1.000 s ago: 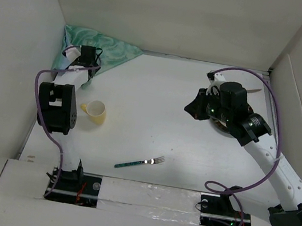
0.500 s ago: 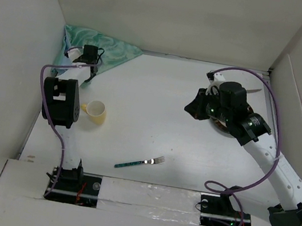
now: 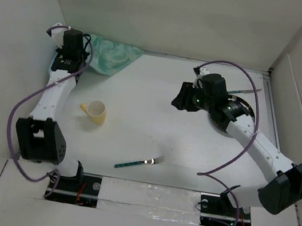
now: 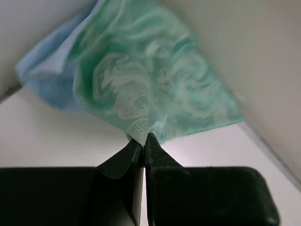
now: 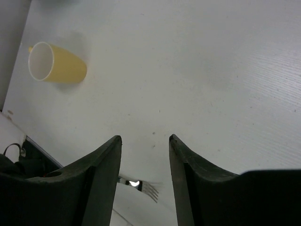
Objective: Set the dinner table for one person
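Tabletop (image 3: 155, 119), broad, flat and matte white, fills the middle of the top view and is walled at the far side and both flanks by upright white panels (image 3: 172, 18). On it, toward the left, sits a pale yellow cup (image 3: 96, 112) with its handle pointing left. Nearer the front edge lies a fork (image 3: 141, 162) with a dark green handle and its tines pointing right, well apart from the cup. A mottled green cloth (image 3: 111, 54) is bunched in the far left corner, against the panels. The left claw (image 4: 143, 141) is up in that corner with its jaws pressed together, pinching the near edge of the cloth, whose folds hang down from the tips toward the table. The right claw (image 5: 143, 141) hangs over the bare middle-right of the tabletop with its jaws spread and nothing between them; its wrist view looks down past them at the cup and the fork's tines.
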You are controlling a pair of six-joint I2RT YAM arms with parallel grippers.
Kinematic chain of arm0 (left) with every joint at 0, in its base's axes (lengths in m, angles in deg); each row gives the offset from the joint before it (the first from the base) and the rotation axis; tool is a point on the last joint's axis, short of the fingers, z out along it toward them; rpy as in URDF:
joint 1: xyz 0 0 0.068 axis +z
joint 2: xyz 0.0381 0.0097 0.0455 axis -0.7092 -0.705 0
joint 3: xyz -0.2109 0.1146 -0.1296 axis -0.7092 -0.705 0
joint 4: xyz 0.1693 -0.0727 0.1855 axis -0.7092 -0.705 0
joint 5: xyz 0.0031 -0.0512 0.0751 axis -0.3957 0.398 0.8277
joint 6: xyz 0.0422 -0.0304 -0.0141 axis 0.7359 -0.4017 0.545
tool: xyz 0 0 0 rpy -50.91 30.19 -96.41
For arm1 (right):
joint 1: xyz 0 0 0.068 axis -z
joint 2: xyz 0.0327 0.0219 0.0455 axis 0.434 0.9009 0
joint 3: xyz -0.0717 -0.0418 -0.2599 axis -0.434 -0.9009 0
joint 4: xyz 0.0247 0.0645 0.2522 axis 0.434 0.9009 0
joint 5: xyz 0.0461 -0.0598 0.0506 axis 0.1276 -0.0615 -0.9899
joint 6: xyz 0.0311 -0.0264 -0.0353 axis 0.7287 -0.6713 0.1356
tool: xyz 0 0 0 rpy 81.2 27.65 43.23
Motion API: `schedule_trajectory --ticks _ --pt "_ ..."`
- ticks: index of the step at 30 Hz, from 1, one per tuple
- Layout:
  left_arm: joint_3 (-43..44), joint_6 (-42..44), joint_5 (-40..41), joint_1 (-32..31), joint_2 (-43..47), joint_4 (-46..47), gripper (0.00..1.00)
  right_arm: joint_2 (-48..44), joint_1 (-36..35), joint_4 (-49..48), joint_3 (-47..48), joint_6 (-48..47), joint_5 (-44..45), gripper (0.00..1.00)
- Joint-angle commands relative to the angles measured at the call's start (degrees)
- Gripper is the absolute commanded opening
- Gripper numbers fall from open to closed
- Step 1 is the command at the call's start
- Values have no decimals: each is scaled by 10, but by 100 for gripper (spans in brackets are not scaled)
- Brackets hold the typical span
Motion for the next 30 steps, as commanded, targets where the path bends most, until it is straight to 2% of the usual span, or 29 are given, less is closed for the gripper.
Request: schedule_trajectory --ticks 1,4,6,7,9,12,13,15,16,19,23,28,30 --pt "-13 38 -16 -3 90 21 0 24 3 -67 43 22 10 52" --pt "-21 42 -56 3 153 24 0 48 9 -96 51 43 7 58" --pt "-13 38 -84 3 168 27 0 56 9 -117 51 54 5 60" --pt "0 33 -129 3 173 28 0 67 9 -133 53 69 9 63" --pt "16 24 -144 3 173 29 0 70 9 -134 58 74 12 66" --pt "41 21 -205 -5 162 60 0 73 14 -132 62 86 13 68" --pt "48 16 -253 -5 155 73 0 70 14 -131 59 90 13 69" --pt "90 8 -276 -5 123 77 0 61 14 -134 47 94 20 71" --pt "99 4 -324 -5 114 97 0 57 14 -131 44 98 27 71" --pt "134 -2 -392 -28 82 114 0 43 27 -123 30 101 36 73" --pt "170 47 -403 -92 82 81 0 26 43 -132 6 106 68 74" --pt "77 76 -354 -92 185 51 0 103 54 -143 28 111 86 73" --pt "51 96 -348 -92 223 32 0 140 54 -156 57 116 89 64"
